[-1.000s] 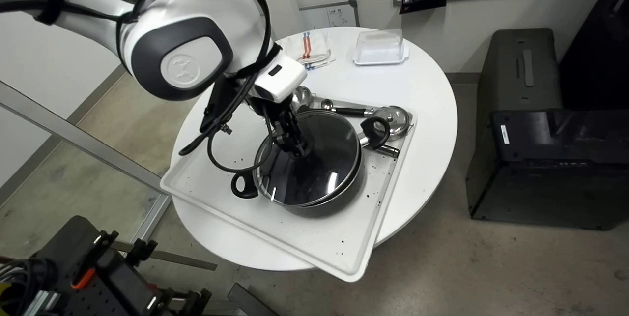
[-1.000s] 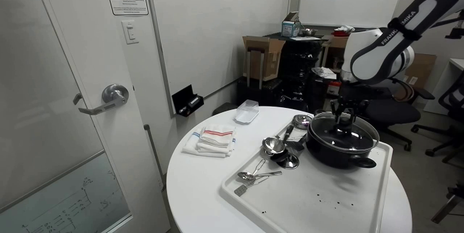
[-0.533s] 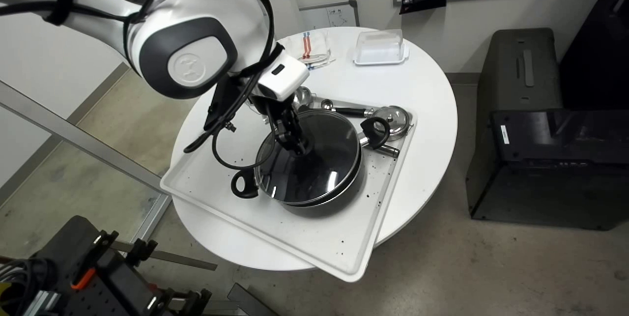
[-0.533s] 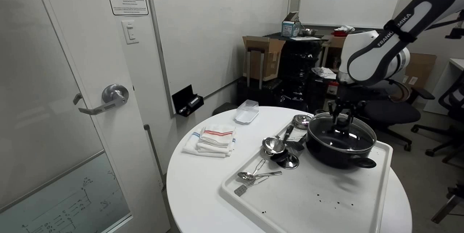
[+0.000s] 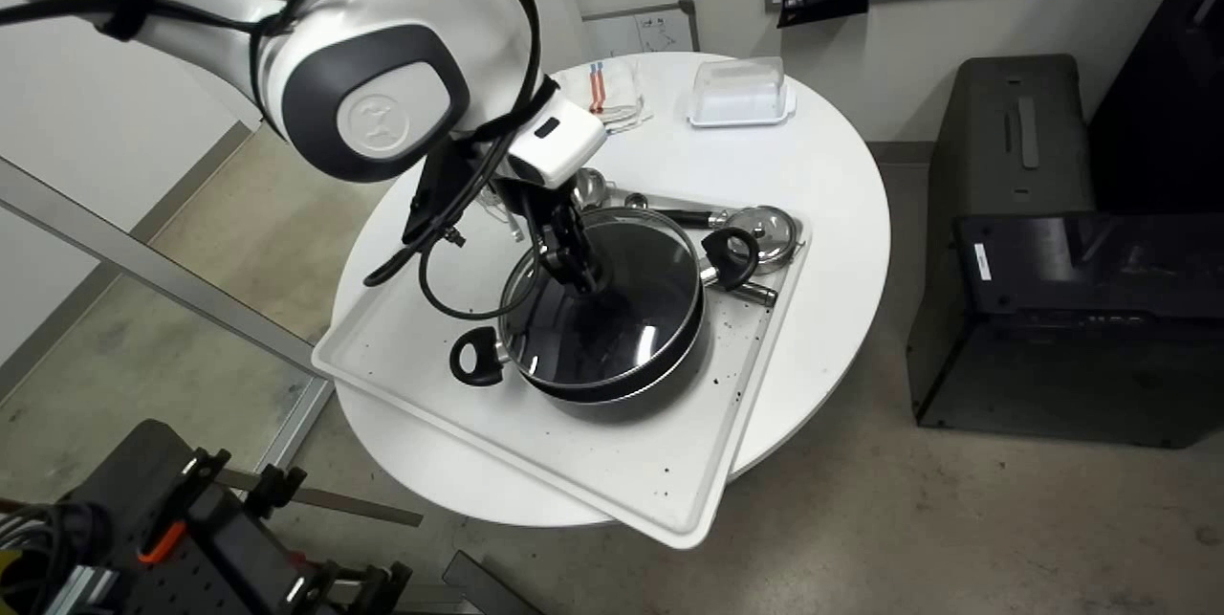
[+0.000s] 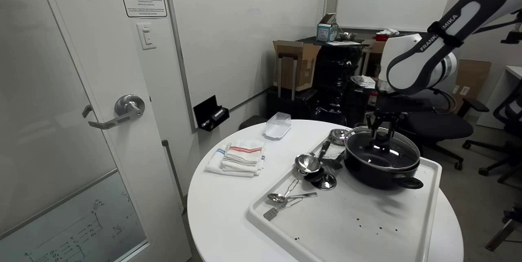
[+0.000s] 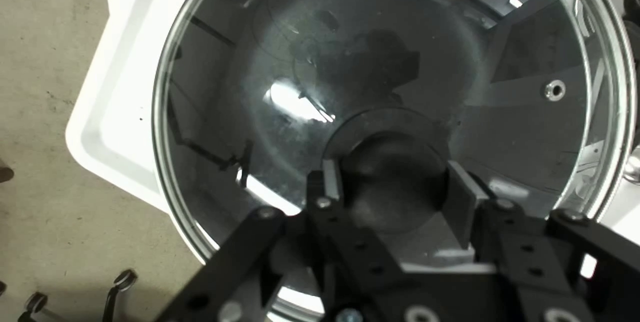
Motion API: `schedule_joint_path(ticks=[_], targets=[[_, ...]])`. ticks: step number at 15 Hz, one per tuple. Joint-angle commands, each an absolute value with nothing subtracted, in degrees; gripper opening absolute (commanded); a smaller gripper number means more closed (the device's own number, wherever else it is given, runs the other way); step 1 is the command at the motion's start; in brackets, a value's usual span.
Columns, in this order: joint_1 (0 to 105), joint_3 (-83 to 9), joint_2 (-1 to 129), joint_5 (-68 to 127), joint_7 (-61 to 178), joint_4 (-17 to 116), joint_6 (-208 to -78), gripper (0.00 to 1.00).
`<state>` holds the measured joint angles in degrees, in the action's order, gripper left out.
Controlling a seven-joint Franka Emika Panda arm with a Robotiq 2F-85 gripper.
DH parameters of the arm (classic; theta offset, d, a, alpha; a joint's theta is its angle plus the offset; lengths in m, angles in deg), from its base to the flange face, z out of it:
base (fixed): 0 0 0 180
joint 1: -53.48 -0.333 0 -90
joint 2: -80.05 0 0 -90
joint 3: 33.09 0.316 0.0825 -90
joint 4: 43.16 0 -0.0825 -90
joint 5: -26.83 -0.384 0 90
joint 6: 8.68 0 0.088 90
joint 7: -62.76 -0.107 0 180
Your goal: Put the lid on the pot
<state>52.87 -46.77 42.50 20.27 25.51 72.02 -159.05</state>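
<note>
The lid, a clear glass disc with a metal rim, shows in both exterior views and fills much of the wrist view. It lies over the pot, a black pan with two handles, in both exterior views. In an exterior view a dark strip of the pot shows past the lid's near edge. I cannot tell whether the lid touches the rim all round. My gripper, also in an exterior view and the wrist view, is shut on the lid's black knob from above.
The pot stands on a white tray on a round white table. Metal utensils and a small shiny pot lie close beside the pot. Folded towels and a clear plastic box are farther off.
The gripper and lid have shifted together a little across the pot, up in an exterior view and left in an exterior view. More of the pot's near side shows. The pot has not moved.
</note>
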Motion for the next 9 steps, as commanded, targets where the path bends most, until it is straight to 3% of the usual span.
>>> schedule_joint_path(ticks=[1, 9], targets=[[53.46, -46.42, 42.66, 18.99, 25.25, 70.68, -157.28, 0.25], [53.98, -46.47, 42.62, 18.93, 25.33, 70.88, -157.35, 0.25]])
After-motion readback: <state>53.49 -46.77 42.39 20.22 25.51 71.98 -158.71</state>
